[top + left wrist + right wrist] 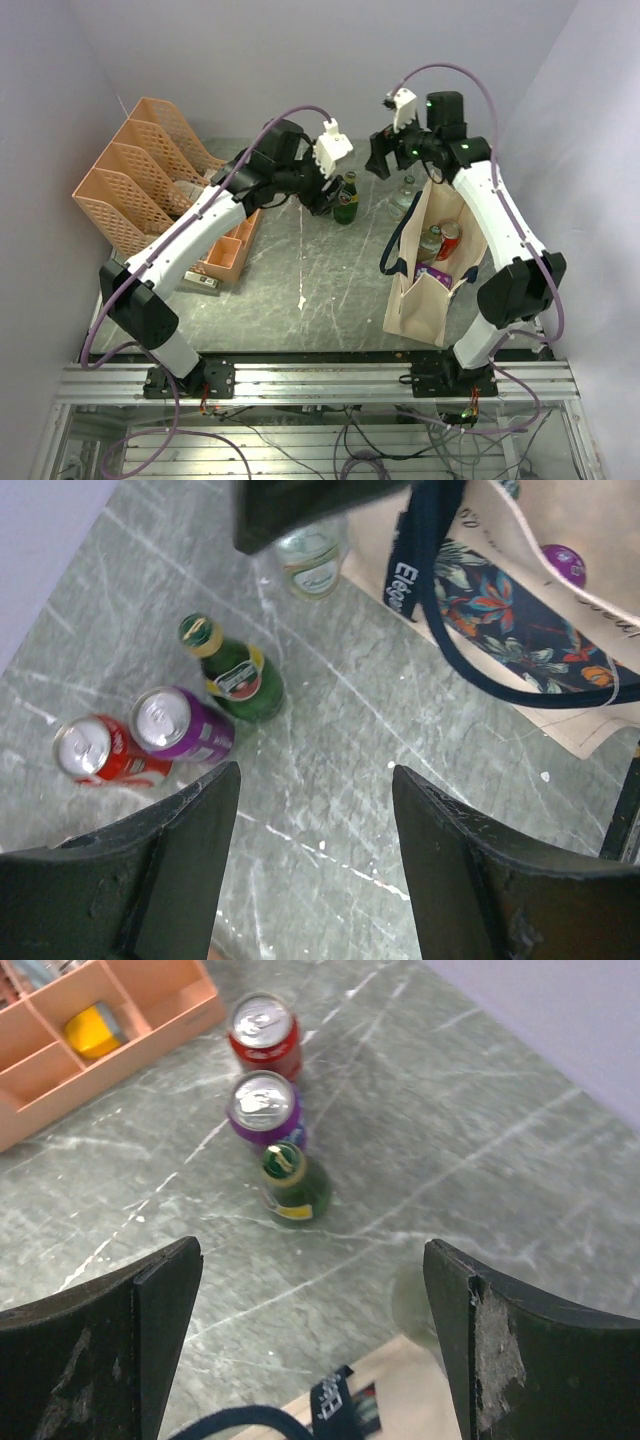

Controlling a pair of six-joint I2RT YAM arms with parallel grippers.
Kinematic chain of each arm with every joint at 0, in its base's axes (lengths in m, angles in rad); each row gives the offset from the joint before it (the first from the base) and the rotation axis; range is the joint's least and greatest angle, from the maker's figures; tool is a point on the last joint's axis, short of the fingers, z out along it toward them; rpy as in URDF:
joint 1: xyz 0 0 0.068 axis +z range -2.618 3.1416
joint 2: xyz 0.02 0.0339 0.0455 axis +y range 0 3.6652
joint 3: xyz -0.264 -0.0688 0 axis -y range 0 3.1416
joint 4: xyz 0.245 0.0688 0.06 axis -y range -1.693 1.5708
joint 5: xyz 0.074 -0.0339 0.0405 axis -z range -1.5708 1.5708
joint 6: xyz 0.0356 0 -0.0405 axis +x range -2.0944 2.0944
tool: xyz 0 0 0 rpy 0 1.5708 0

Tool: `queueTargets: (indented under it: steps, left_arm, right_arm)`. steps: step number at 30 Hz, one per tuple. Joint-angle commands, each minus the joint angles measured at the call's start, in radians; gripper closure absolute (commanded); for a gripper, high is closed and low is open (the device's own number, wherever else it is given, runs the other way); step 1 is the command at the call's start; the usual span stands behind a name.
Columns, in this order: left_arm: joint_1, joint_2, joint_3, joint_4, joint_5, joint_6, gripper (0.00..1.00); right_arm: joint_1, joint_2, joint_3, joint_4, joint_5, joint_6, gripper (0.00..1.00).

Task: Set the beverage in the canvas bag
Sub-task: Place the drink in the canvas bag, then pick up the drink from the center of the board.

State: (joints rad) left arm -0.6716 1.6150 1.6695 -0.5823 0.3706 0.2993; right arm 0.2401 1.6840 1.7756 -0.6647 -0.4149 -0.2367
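Beverage choices stand in a short row at the far side of the surface [300, 290]: a green bottle [240, 675], a purple can [180, 725] just beside it and a red can [95, 752] at the row's end, with a clear bottle [312, 560] apart from them, nearer the canvas bag [415, 300]. The bag stands upright at about 4 o'clock from the green bottle in the top view, its mouth open and some cans already inside. The left arm [215, 215] reaches over the row with its jaws apart and empty; in its wrist view the green bottle sits at about 10 o'clock from the gap between them. The right arm [500, 215] hovers over the bag's far end, jaws likewise apart and holding nothing. The step in hand looks like the approach to the green bottle, the nearest drink to the left jaws. Doing it well likely means centring the gap on the bottle before descending, closing on the body or neck without nudging the purple can, keeping the bottle upright, then lifting high enough to clear the bag's rim and its navy strap [440, 620] before lowering it toward free space beside the cans. An orange tray [100, 1050] flanks the row at 9 o'clock in the top view.
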Motion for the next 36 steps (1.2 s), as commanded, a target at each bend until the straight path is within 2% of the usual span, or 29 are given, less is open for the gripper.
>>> queueTargets:
  steps: [1, 11, 18, 31, 36]
  left_arm:
    - [0.071, -0.071, -0.044, 0.064, 0.042, -0.057, 0.27]
    - [0.256, -0.142, -0.145, 0.146, 0.192, -0.179, 0.29]
    - [0.305, -0.147, -0.160, 0.160, 0.189, -0.201, 0.30]
    - [0.310, -0.137, -0.172, 0.172, 0.194, -0.205, 0.30]
    - [0.310, -0.137, -0.177, 0.174, 0.216, -0.205, 0.29]
  right_arm:
    - [0.049, 0.091, 0.061, -0.016, -0.018, -0.011, 0.09]
    - [0.076, 0.290, 0.160, -0.055, -0.023, 0.004, 0.13]
    - [0.092, 0.377, 0.191, -0.084, -0.050, -0.006, 0.22]
    - [0.122, 0.433, 0.224, -0.072, -0.068, -0.010, 0.53]
    - [0.122, 0.417, 0.250, -0.078, -0.053, -0.034, 0.74]
